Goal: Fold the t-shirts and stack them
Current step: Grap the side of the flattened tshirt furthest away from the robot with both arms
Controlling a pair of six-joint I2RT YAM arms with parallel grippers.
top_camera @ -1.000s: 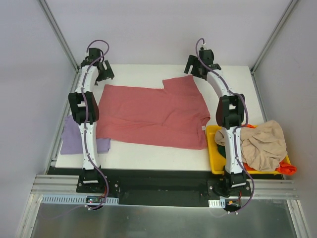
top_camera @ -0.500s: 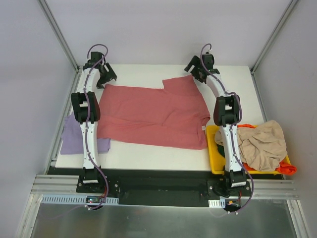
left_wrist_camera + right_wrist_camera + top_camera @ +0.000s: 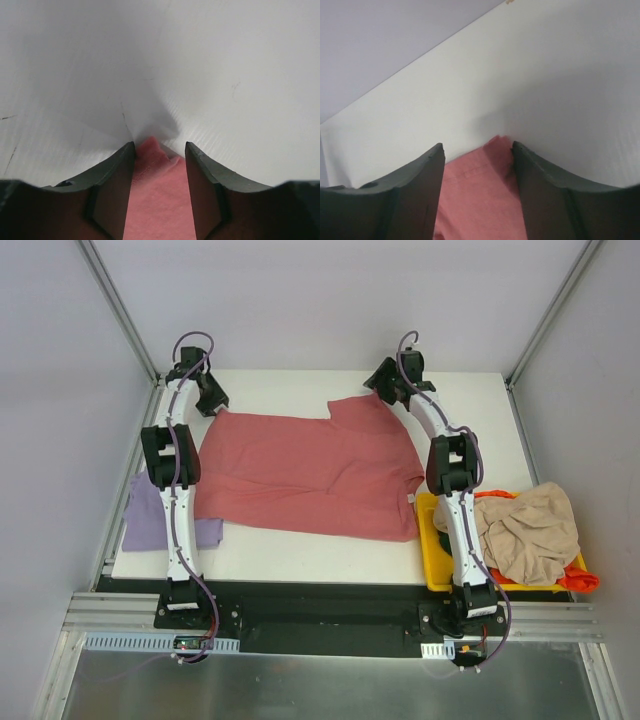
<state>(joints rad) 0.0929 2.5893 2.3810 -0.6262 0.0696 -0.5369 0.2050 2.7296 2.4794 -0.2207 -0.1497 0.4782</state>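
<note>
A large dusty pink-red t-shirt (image 3: 310, 475) lies spread flat on the white table (image 3: 470, 400). My left gripper (image 3: 207, 400) is down at its far left corner. In the left wrist view the pink cloth (image 3: 157, 200) lies between the fingers of the left gripper (image 3: 160, 147), which stand apart. My right gripper (image 3: 383, 388) is down at the far right corner, where the pink cloth (image 3: 480, 200) fills the gap of the right gripper (image 3: 477, 147), also open. A lavender t-shirt (image 3: 150, 520) lies folded at the table's left edge.
A yellow bin (image 3: 432, 560) at the near right holds a crumpled beige shirt (image 3: 530, 530) over an orange-red one (image 3: 582, 580). Metal frame posts stand at the far corners, and white walls surround the table.
Both grippers have moved inward and down onto the pink shirt's far corners, and both pairs of jaws have narrowed around the cloth. The shirt itself has not moved.
</note>
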